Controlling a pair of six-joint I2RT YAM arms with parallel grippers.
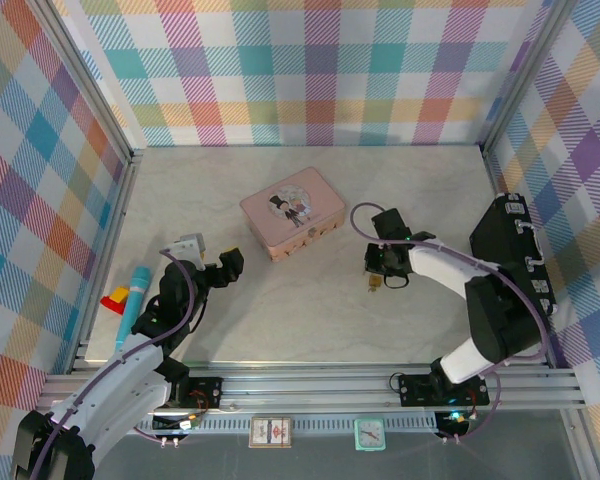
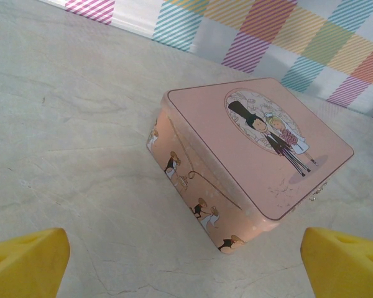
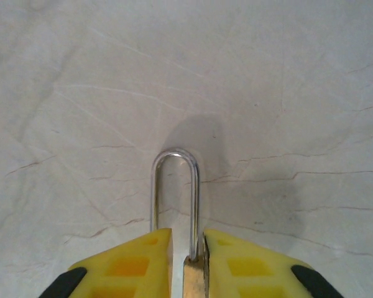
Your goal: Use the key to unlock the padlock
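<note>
Right of pink tin (image 1: 292,212), right pincer (image 1: 377,279) opening around padlock (image 3: 194,273), left pincer (image 1: 228,266) apart

Pastel plaid walls (image 1: 320,70) around pale marbled tabletop (image 1: 310,320); even light.

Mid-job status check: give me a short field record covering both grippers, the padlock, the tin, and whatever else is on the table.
right gripper: opening around the padlock
padlock: brass body loose between the yellow fingers, silver shackle sticking out past the fingertips
left gripper: open, holding nothing, facing the pink tin
pink tin: mid-table, lid closed, apart from both grippers
table's left edge: teal tube beside a small red-and-yellow item
</note>
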